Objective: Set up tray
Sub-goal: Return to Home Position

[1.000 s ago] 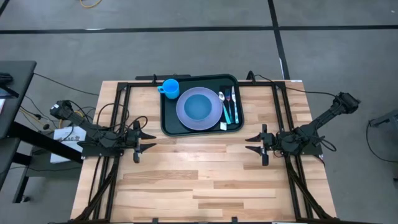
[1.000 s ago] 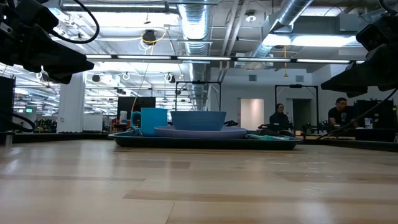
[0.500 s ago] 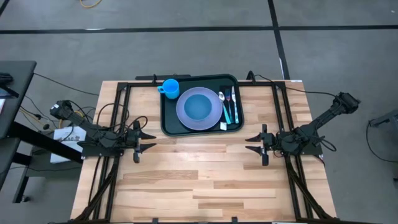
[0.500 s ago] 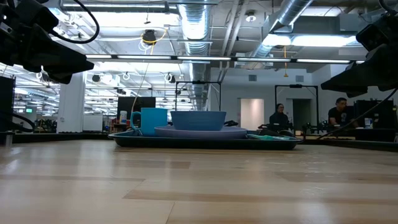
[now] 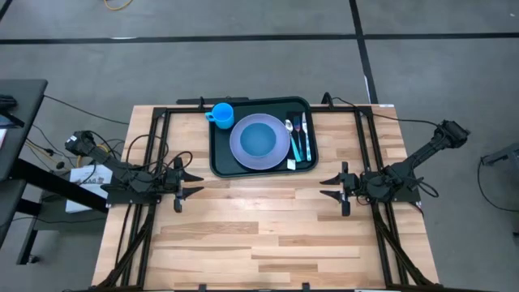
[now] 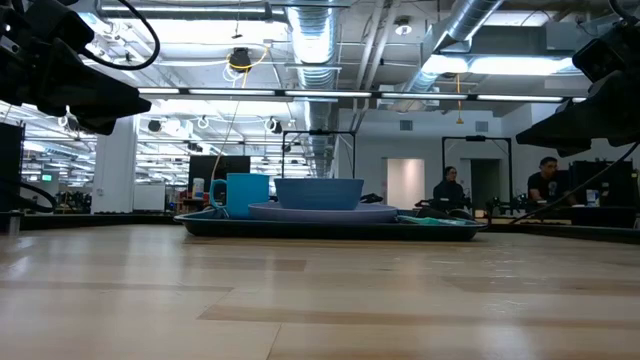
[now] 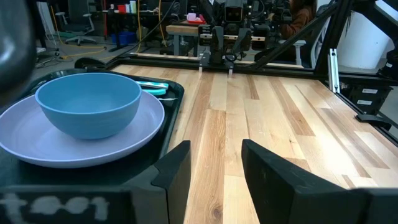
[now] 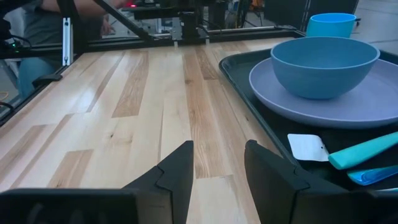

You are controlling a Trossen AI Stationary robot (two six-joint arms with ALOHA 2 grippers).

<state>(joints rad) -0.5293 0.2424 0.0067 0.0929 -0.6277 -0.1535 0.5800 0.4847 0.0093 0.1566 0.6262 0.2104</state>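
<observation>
1. While both arms lie folded low, the left gripper (image 7: 216,146) is seen with its fingers (image 7: 176,171) spread apart and only bare wood between them. The right gripper (image 8: 219,146) is likewise parted and nothing is held by it.
2. From above, the two grippers are pointed inward at each other across the table (image 5: 268,235) and are kept well apart. Each is set near a front corner of the tray (image 5: 220,156), and the tray is touched by neither.
3. Over the last second no shift is detected in either arm. No item on the tray is displaced, so there is no change to be noted.
4. The tray is placed at the table's far edge, centred between the arms.
5. A lavender plate (image 5: 239,148) with a blue bowl (image 5: 259,138) is carried on the tray. A blue cup (image 5: 222,113) is stood at its far left corner, and the cutlery (image 5: 306,146) is laid along its right side.
6. The setting is judged complete and the parked pose is judged reached. Nothing further appears to be required.
</observation>
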